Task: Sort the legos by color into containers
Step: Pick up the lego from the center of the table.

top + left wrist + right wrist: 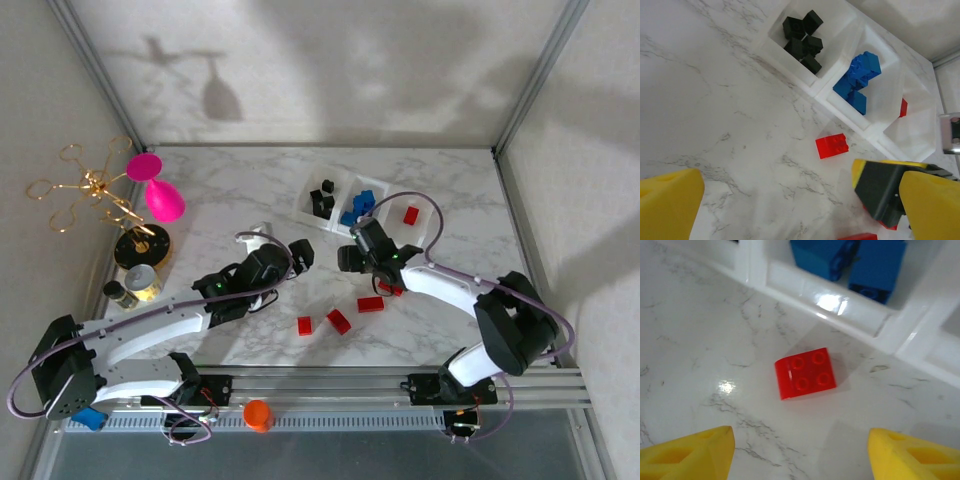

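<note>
A small red square plastic brick (806, 373) with four studs is lying flat on the white marbled bench (700, 340), just beside the outer wall of the white plastic three-compartment tray (840, 305). The right end effector (800, 452) is hanging over it with its yellow fingertips (690, 455) standing well apart and nothing between them, which I am reading as lining up for a pick. Inside the tray, the black bricks (802, 35) are sitting in one end cell, the blue bricks (857, 80) are filling the middle one, and a single red brick (411, 214) is resting in the far end cell, so red is looking like the colour left to gather. Several loose red bricks (338, 321) are lying on the bench nearer the arm bases. The left end effector (800, 200) is hovering short of the tray, its pads spread wide and empty, probably giving the other arm room. From above, the right end effector is covering the brick beneath it. In the left wrist view the right end effector, dark and (880, 192) edged in yellow, is overlapping a red brick. The tray wall is cutting off half of the single red brick there, and the blue bricks are running off the top of the right wrist view. The gold wire stand (95, 190) and the bright pink goblet-shaped thing (160, 195) are standing close together at the bench's left edge.
</note>
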Robot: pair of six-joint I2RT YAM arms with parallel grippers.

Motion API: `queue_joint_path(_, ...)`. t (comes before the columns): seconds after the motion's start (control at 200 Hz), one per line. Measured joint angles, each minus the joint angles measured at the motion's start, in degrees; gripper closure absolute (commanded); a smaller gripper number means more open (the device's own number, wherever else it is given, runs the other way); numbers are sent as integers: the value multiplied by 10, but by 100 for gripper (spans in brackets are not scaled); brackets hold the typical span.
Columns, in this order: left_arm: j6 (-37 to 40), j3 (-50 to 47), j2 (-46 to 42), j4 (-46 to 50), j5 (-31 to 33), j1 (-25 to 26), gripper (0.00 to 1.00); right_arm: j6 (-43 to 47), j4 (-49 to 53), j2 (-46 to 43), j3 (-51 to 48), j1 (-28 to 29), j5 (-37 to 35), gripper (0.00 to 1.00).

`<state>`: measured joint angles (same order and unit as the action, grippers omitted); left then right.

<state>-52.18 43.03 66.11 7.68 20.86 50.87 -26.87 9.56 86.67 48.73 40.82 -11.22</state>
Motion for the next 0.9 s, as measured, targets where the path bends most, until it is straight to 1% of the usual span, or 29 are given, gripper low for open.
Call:
queue_joint_path(0.21, -6, -10, -8, 9, 15, -1, 0, 1, -16, 75, 3, 4, -2, 25)
queue_joint_path(0.466, -6, -10, -8, 12, 16, -5, 0, 10, -16, 142, 58, 4, -41, 24)
queue_joint_path(0.676, -6, -10, -8, 14, 16, -10, 0, 24, -19, 167, 86, -3, -52, 33)
queue_joint_path(0.901, -6, -10, -8, 14, 15, -14, 0, 49, -25, 183, 90, -5, -43, 43)
